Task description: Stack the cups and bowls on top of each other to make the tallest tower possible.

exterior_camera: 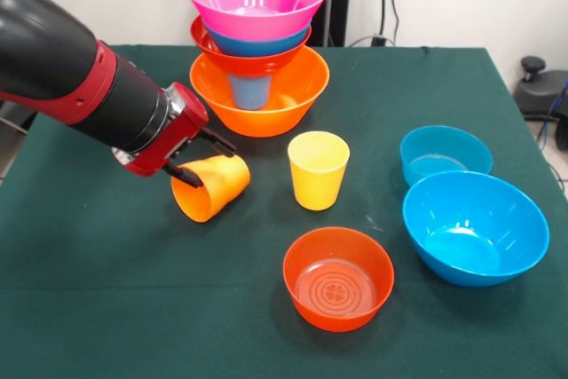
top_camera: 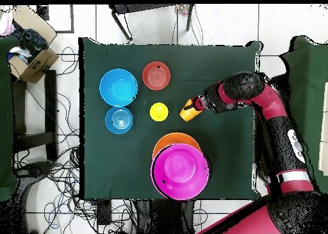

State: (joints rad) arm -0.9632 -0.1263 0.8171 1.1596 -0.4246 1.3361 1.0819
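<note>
End effector (exterior_camera: 201, 160) is open at tilted orange cup (exterior_camera: 211, 187) at the surface's left; next, lift it onto the tower (exterior_camera: 256, 42).

The tower (exterior_camera: 256, 42) is standing at the counter's (exterior_camera: 89, 308) far edge. In front of it one cup (exterior_camera: 318, 169) is standing upright, another (exterior_camera: 211, 186) is tilting at its left, and three bowls (exterior_camera: 338, 278) are sitting nearer and to its right.
</note>
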